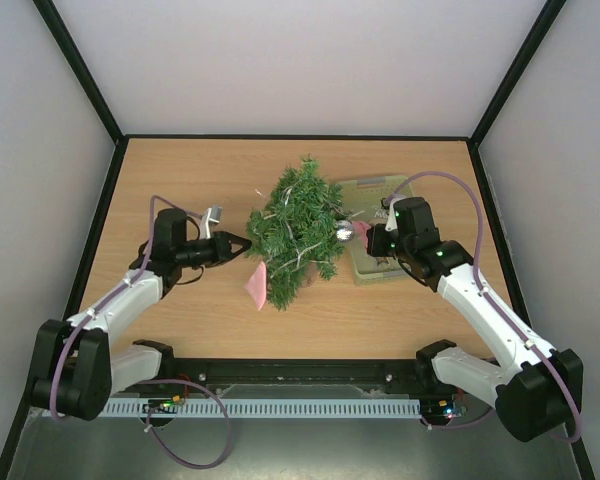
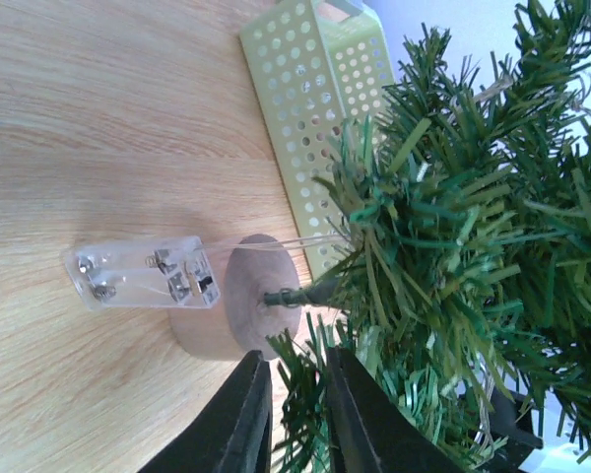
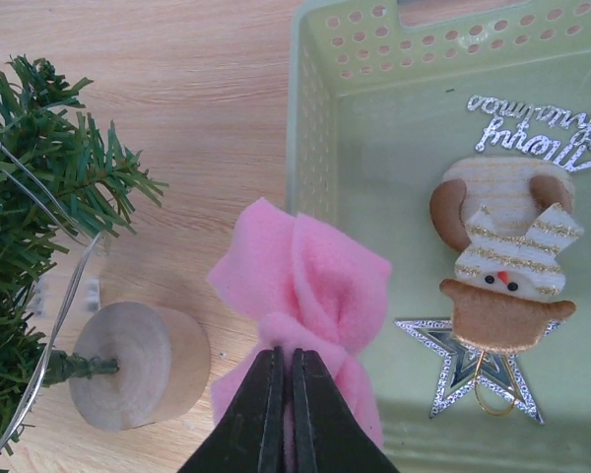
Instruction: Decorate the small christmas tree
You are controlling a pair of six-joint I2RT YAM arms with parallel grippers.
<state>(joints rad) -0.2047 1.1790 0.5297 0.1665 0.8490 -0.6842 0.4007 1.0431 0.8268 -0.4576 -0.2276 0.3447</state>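
The small christmas tree stands mid-table, dark green and bristly, with a thin wire light string through it. Its round wooden base and a clear battery box show in the left wrist view. My left gripper is at the tree's left side. Its jaws are closed narrowly on a low branch, with needles filling the gap. My right gripper is at the tree's right side, shut on a pink felt bow held over the basket's edge, near the wooden base.
A pale green perforated basket sits right of the tree. In the basket lie a snowman ornament, a silver star and a silver "Merry Christmas" sign. A pink piece lies on the table by the tree's near left.
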